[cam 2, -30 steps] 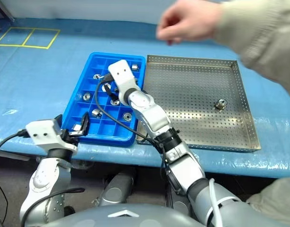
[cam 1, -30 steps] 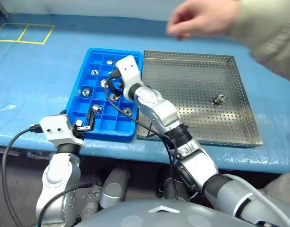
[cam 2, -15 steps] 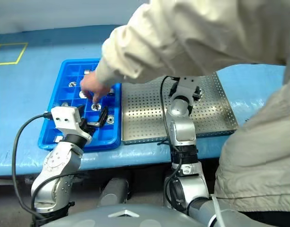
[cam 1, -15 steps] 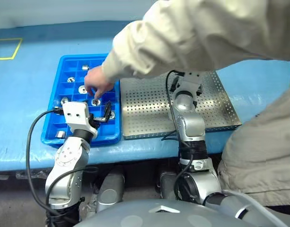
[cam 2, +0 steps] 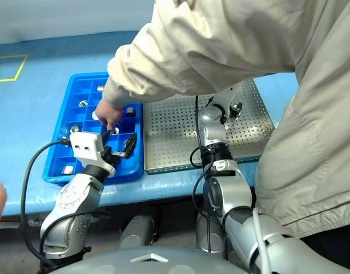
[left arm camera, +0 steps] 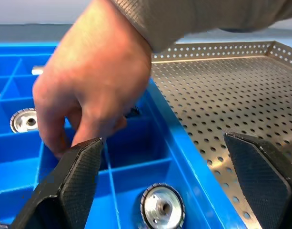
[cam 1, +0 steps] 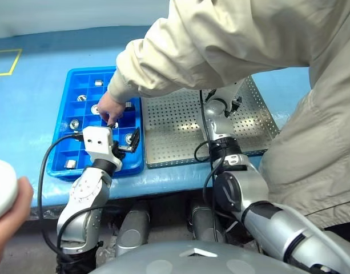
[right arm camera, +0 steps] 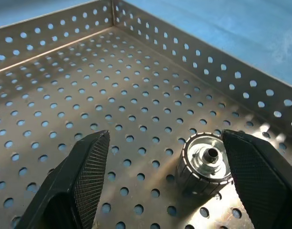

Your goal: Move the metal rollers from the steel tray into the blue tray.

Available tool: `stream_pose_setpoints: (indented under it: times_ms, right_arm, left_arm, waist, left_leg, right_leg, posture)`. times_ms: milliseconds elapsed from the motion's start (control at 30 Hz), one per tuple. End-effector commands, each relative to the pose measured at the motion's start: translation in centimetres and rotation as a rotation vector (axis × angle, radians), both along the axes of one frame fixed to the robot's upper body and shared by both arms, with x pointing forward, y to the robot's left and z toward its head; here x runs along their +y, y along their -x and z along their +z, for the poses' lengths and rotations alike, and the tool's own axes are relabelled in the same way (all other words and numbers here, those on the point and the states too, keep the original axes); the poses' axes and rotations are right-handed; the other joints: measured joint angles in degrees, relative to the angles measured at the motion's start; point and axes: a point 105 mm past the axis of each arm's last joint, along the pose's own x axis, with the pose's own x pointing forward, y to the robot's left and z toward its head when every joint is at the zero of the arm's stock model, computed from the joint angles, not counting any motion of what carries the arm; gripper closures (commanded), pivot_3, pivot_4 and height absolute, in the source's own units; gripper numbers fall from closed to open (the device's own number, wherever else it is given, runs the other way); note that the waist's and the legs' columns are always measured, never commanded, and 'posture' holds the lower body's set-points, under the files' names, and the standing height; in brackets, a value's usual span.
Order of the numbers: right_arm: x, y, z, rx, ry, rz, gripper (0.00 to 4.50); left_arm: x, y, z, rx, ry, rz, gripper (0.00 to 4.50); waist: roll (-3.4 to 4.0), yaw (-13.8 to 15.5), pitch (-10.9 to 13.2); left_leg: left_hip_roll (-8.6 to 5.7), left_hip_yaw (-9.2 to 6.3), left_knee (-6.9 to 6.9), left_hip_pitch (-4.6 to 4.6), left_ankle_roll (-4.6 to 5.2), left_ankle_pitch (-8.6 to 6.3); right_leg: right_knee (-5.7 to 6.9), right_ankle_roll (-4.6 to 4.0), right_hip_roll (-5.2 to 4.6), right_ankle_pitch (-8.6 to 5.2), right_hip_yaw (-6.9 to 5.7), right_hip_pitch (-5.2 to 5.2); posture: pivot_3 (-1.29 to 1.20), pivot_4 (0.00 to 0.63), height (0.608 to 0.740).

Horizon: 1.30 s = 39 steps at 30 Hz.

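Note:
The blue tray (cam 1: 65, 142) lies left of the steel tray (cam 1: 175, 128). Several metal rollers sit in the blue tray's compartments, such as one (cam 1: 75, 124) near its left side and one (left arm camera: 162, 207) just below my left gripper. My left gripper (left arm camera: 165, 176) hovers open and empty over the blue tray's near right corner. A last roller (right arm camera: 205, 164) stands upright on the steel tray. My right gripper (right arm camera: 167, 176) is open around that roller, which sits close to one finger (right arm camera: 260, 176).
A person leans in from the right, with a sleeve (cam 1: 209, 51) across both trays and a hand (cam 1: 109, 108) reaching into the blue tray just ahead of my left gripper. Another hand (cam 1: 9, 200) shows at the lower left. The trays lie on a blue tabletop (cam 1: 26, 91).
My right gripper swung from over the blue tray to the far right of the steel tray. The person's arm came in over both trays, with the hand down in the blue tray.

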Motion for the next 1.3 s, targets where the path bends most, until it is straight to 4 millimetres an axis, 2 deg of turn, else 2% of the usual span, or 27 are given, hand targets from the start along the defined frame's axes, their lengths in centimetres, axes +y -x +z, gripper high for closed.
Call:
stream_pose_setpoints:
  times_ms: [33, 267, 367, 533, 567, 667, 733, 800, 900, 967, 1000, 1100, 1167, 1300]
  right_arm:
    - [-1.0, -0.3, 1.0, -0.038, 0.016, -0.054, 0.54]
    - [-2.1, 0.2, -1.0, 0.037, -0.028, -0.119, 0.54]
    - [-2.5, 0.3, -1.9, 0.063, -0.065, -0.118, 1.04]
    - [-2.7, 0.1, -1.8, 0.060, -0.006, -0.100, 2.66]
    - [-2.7, 0.1, -1.8, 0.061, 0.006, -0.098, 2.81]
    - [-2.3, 0.1, -1.8, 0.052, 0.010, -0.081, 2.81]
    - [-0.8, -0.3, -1.3, 0.019, 0.021, -0.014, 2.81]
    - [1.8, -0.6, -0.4, -0.021, 0.030, 0.100, 2.81]
    - [7.9, -0.3, 2.4, -0.120, 0.060, 0.446, 2.81]
    - [11.7, 0.9, 4.0, -0.164, 0.067, 0.674, 2.81]
    - [12.7, 1.5, 4.4, -0.171, 0.069, 0.740, 2.81]
    - [17.4, 4.4, 6.2, -0.193, 0.111, 1.077, 2.81]
    - [20.4, 6.7, 6.3, -0.160, 0.118, 1.312, 2.81]
    - [23.7, 10.3, 5.1, -0.075, 0.165, 1.612, 2.81]
  left_arm:
    - [-0.4, 0.4, 1.7, -0.070, 0.000, -0.019, 0.00]
    - [-0.4, 0.7, 1.6, -0.065, 0.005, -0.016, 0.00]
    - [-0.4, 0.7, 1.7, -0.067, 0.004, -0.014, 0.00]
    - [-0.1, 0.8, 1.7, -0.069, 0.004, -0.006, 0.00]
    - [-0.1, 0.8, 1.7, -0.069, 0.003, -0.004, 0.00]
    - [0.1, 0.9, 1.9, -0.076, 0.004, 0.005, 0.00]
    - [0.5, 1.0, 2.2, -0.094, 0.016, 0.025, 0.00]
    - [1.3, 1.2, 2.6, -0.117, 0.007, 0.073, 0.00]
    - [2.5, 2.0, 2.8, -0.133, -0.034, 0.130, 0.00]
    - [3.2, 2.7, 2.8, -0.136, -0.074, 0.154, 0.00]
    - [3.3, 2.9, 2.8, -0.138, -0.088, 0.158, 0.00]
    - [4.1, 4.6, 2.9, -0.152, -0.135, 0.171, 0.00]
    - [4.6, 6.0, 2.9, -0.163, -0.171, 0.182, 0.00]
    - [5.5, 8.0, 2.3, -0.137, -0.184, 0.228, 0.00]
  waist:
    - [0.00, 0.2, 0.0]
    - [0.01, 0.4, 0.0]
    - [0.02, 0.4, 0.0]
    - [0.02, 0.5, 0.0]
    - [0.02, 0.5, 0.0]
    - [0.02, 0.5, 0.0]
    - [0.02, 0.4, 0.0]
    - [0.03, 0.4, 0.0]
    - [0.11, 0.6, 0.0]
    - [0.19, 1.1, 0.1]
    - [0.20, 1.4, 0.0]
    - [0.20, 2.0, 0.0]
    - [0.21, 2.2, 0.0]
    - [0.19, 4.2, 0.0]
  left_leg:
    - [-0.01, 0.00, 0.00, -0.01, 0.00, 0.00]
    - [0.00, 0.01, 0.00, 0.03, 0.04, 0.03]
    - [0.00, 0.02, 0.01, 0.05, 0.06, 0.05]
    - [-0.01, 0.01, 0.01, 0.05, 0.08, 0.06]
    - [-0.01, 0.02, 0.01, 0.05, 0.08, 0.06]
    - [-0.01, 0.02, 0.01, 0.06, 0.08, 0.06]
    - [-0.01, 0.02, 0.01, 0.06, 0.08, 0.07]
    - [0.00, 0.02, -0.01, 0.07, 0.08, 0.07]
    - [0.03, 0.01, -0.10, 0.05, 0.08, 0.07]
    - [0.01, -0.05, -0.10, 0.00, 0.07, 0.07]
    - [0.01, -0.06, -0.11, -0.02, 0.07, 0.07]
    - [0.02, -0.11, -0.13, -0.01, 0.07, 0.07]
    - [0.04, -0.11, -0.15, 0.00, 0.07, 0.06]
    - [0.04, -0.17, -0.10, -0.04, 0.06, 0.06]
  right_leg:
    - [0.00, -0.01, 0.00, 0.00, 0.01, 0.00]
    - [0.02, -0.08, 0.02, -0.04, 0.03, 0.00]
    - [0.02, -0.08, 0.02, -0.03, 0.05, 0.02]
    - [0.02, -0.09, 0.03, -0.02, 0.05, 0.05]
    - [0.02, -0.09, 0.03, -0.02, 0.05, 0.05]
    - [0.02, -0.08, 0.03, -0.01, 0.06, 0.05]
    - [0.02, -0.09, 0.04, -0.01, 0.07, 0.05]
    - [0.03, -0.09, 0.04, -0.01, 0.08, 0.02]
    - [0.10, -0.07, 0.07, 0.01, 0.08, -0.11]
    - [0.16, -0.06, 0.07, 0.01, 0.07, -0.15]
    - [0.15, -0.07, 0.06, 0.01, 0.06, -0.16]
    - [0.12, -0.19, 0.07, -0.22, -0.02, -0.14]
    - [0.11, -0.10, 0.06, -0.31, -0.03, -0.14]
    - [0.09, -0.06, -0.02, -0.37, -0.19, -0.12]
  posture:
    - [0.17, 0.150, 0.740]
    - [0.19, 0.150, 0.740]
    - [0.20, 0.150, 0.740]
    - [0.21, 0.150, 0.740]
    - [0.22, 0.150, 0.740]
    - [0.22, 0.150, 0.740]
    - [0.23, 0.150, 0.740]
    - [0.25, 0.150, 0.740]
    - [0.27, 0.150, 0.740]
    - [0.28, 0.150, 0.740]
    - [0.29, 0.150, 0.740]
    - [0.31, 0.150, 0.740]
    - [0.34, 0.150, 0.740]
    - [0.37, 0.150, 0.740]
